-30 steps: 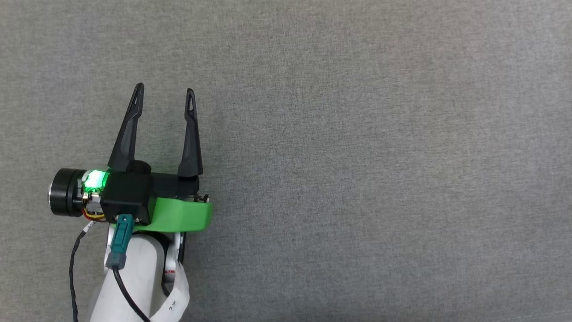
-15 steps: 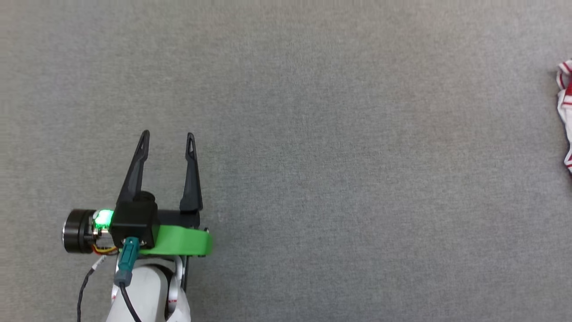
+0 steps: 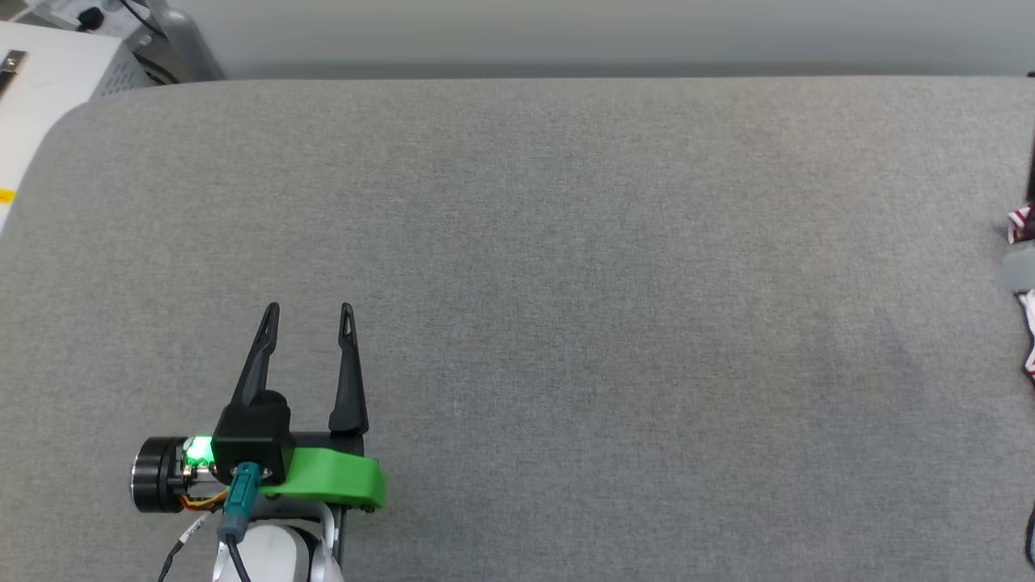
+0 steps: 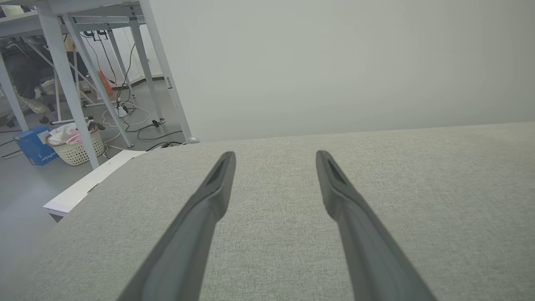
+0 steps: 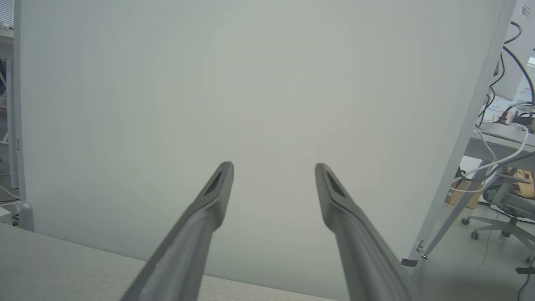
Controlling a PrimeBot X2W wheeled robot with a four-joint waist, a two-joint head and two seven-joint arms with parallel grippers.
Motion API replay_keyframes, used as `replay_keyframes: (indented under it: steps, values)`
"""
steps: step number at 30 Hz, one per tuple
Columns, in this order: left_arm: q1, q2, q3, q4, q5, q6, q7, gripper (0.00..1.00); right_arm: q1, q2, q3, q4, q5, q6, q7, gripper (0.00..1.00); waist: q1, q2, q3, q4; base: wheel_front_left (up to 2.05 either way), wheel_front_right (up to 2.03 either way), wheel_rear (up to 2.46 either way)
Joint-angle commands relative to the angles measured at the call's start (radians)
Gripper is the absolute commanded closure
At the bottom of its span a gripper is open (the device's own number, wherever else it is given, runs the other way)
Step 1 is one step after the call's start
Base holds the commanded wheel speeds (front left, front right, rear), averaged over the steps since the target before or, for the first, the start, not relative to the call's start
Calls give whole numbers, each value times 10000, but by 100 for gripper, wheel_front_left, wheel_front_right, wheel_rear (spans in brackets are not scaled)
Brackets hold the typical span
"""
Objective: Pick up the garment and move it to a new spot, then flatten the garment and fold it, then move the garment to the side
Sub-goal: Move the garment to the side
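just a crumpled sliver of the garment (image 3: 1021, 225) shows, long axis unclear.

The wide, flat grey woven fabric surface (image 3: 566, 242) is a plain heathered grey with no pattern. The left gripper (image 3: 309, 307) has matt black fingers, a bright green plastic bracket (image 3: 331, 477), a glowing green light (image 3: 196, 449) and a teal plug (image 3: 241, 493). At the far right edge, the crumpled garment (image 3: 1021, 226) shows white with red stripes. Off to the left, a blue cardboard box (image 4: 31, 146) sits beside a cream wicker basket (image 4: 79, 152).
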Motion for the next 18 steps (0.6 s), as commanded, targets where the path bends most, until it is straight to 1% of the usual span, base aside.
replay_keyframes:
  steps: [1,6,12,18]
  values:
    - [153,-40,51,66,-81,-27,-59,0,452,241,69,-244,-61,-7,-45,0,1,0,-625,497,0,0,0]
    - [401,-79,132,227,-100,-51,-59,0,1765,1168,341,-923,-116,-7,-46,0,1,0,-1006,607,0,0,0]
    - [599,-113,191,369,-105,-117,-59,0,3127,1994,535,-1006,49,-7,-46,0,1,0,-1300,678,0,0,0]
    - [783,-161,224,452,-176,-228,-59,0,4296,2398,469,-815,229,-7,-47,0,1,0,-1558,678,0,0,0]
